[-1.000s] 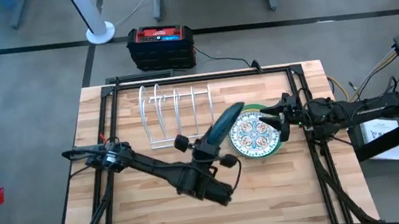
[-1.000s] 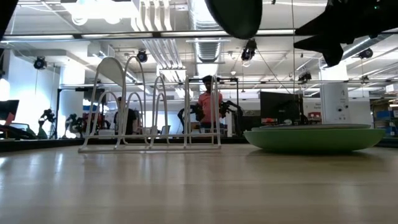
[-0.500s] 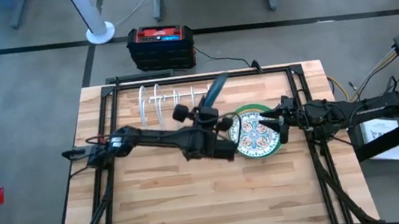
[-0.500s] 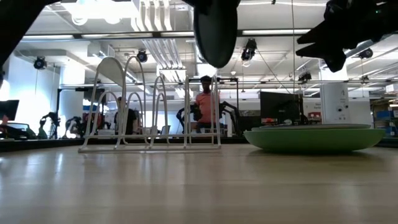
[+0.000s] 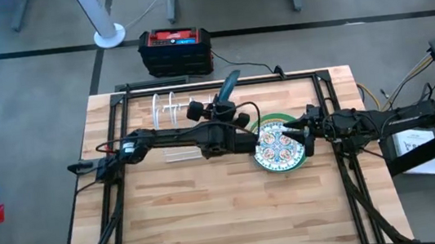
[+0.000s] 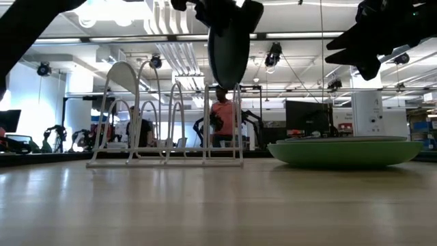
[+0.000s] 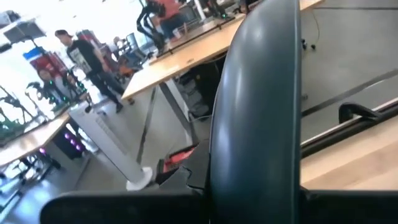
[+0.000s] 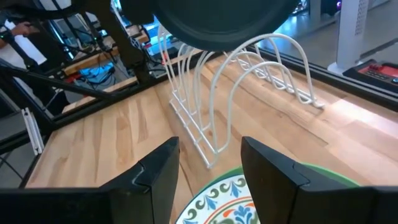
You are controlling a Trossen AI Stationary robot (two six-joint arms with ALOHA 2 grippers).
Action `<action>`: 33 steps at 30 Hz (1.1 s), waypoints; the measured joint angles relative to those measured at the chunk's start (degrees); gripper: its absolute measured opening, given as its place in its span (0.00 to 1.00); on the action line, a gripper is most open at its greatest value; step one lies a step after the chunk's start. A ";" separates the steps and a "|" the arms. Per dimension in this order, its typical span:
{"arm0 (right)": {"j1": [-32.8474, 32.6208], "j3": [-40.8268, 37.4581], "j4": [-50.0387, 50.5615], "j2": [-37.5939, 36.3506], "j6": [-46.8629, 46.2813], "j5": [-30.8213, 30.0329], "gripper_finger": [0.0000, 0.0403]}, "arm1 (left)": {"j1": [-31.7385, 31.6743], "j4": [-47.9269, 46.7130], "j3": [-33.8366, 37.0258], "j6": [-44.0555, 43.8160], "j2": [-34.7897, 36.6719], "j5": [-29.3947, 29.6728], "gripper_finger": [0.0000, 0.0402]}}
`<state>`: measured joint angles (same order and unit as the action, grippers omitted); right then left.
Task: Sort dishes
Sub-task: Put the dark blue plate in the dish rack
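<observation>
My left gripper (image 5: pixel 223 115) is shut on a dark teal plate (image 5: pixel 230 88), which stands on edge in the air above the right end of the white wire rack (image 6: pixel 164 123). In the low view the teal plate (image 6: pixel 229 44) hangs over the rack's last wires. A white plate with a blue floral pattern (image 5: pixel 280 149) lies flat on a light green plate (image 6: pixel 345 152) right of the rack. My right gripper (image 8: pixel 214 171) hovers open high above the floral plate's right side, fingers apart from it. My left gripper pinches the teal plate's rim (image 7: pixel 249 186) between its two fingers, one finger on each face. The fingers come about level from the table's near side. The plate stands upright on edge beyond the fingers, lifted clear of the rack and the table.
The rack (image 5: pixel 179 110) stands at the table's far middle, partly under my left arm. Black frame rails (image 5: pixel 334 100) run along the table's sides. A red-and-black box (image 5: pixel 175 49) and a white fan stand (image 5: pixel 109 36) sit on the floor beyond the far edge. People stand in the room behind.
My left gripper has swung with the teal plate from over the table's middle toward the far edge, to above the rack's right end. The plate has turned from slanting to nearly edge-on upright and stays lifted clear.
</observation>
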<state>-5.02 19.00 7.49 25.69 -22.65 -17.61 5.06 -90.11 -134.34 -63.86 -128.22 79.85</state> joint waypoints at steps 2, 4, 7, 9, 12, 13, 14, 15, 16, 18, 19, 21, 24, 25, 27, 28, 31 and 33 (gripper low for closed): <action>0.00 -0.02 0.08 0.18 -0.01 0.00 0.41 | -0.31 -0.12 0.00 -1.36 0.00 -1.19 0.05; 0.00 -0.02 0.11 0.41 0.01 0.00 0.41 | -0.79 -0.13 0.00 -2.22 0.00 -3.03 0.05; 0.00 -0.02 0.14 1.21 -0.06 0.02 0.40 | -1.63 0.06 0.16 -3.57 0.00 -7.40 0.05; 0.00 -0.04 0.16 1.83 -0.13 0.03 0.39 | -2.01 0.02 0.48 -4.85 0.00 -9.64 0.06; 0.00 -0.04 0.15 2.87 -0.50 0.04 0.39 | -2.37 0.16 1.21 -5.89 0.00 -10.53 0.08; 0.00 -0.04 0.17 3.25 -0.68 0.04 0.39 | -2.39 0.23 1.50 -6.06 0.00 -10.55 0.09; 0.00 -0.04 0.17 3.64 -0.80 0.04 0.40 | -2.39 0.23 1.78 -6.20 0.00 -10.50 0.09; 0.00 -0.04 0.17 4.00 -0.87 0.04 0.40 | -2.35 0.21 2.07 -6.34 0.00 -10.46 0.09; 0.00 -0.04 0.17 4.37 -0.89 0.04 0.40 | -2.33 0.20 2.36 -6.56 0.00 -10.46 0.09; 0.00 -0.04 0.02 5.11 -1.16 0.02 0.41 | -2.33 0.34 3.07 -7.50 0.00 -10.91 0.10; 0.00 -0.06 0.04 5.41 -1.34 0.03 0.41 | -2.35 0.35 3.56 -8.02 0.00 -11.23 0.10; 0.00 -0.09 0.00 5.91 -1.41 0.02 0.41 | -2.33 0.33 4.62 -9.13 0.00 -11.83 0.10; 0.00 -0.09 0.00 6.62 -1.79 0.02 0.40 | -2.33 0.20 6.05 -10.81 0.00 -12.26 0.10; 0.00 -0.09 -0.03 6.80 -2.02 0.02 0.40 | -2.33 0.24 6.58 -11.59 0.00 -12.26 0.10; 0.00 -0.09 -0.14 7.15 -2.39 0.02 0.40 | -2.33 0.34 7.68 -13.12 0.00 -12.25 0.10; 0.00 -0.09 -0.24 7.29 -2.41 0.02 0.41 | -2.32 0.45 8.25 -13.75 0.00 -12.29 0.10; 0.00 -0.09 -0.37 7.54 -2.48 0.02 0.42 | -2.23 1.96 9.73 -13.95 -0.02 -12.54 0.11; 0.00 -0.09 -0.46 7.56 -2.50 0.02 0.41 | -2.27 2.80 10.53 -13.99 -0.02 -13.13 0.11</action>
<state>-5.02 18.92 7.03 33.26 -25.14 -17.58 2.79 -87.31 -123.81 -77.85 -128.25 66.72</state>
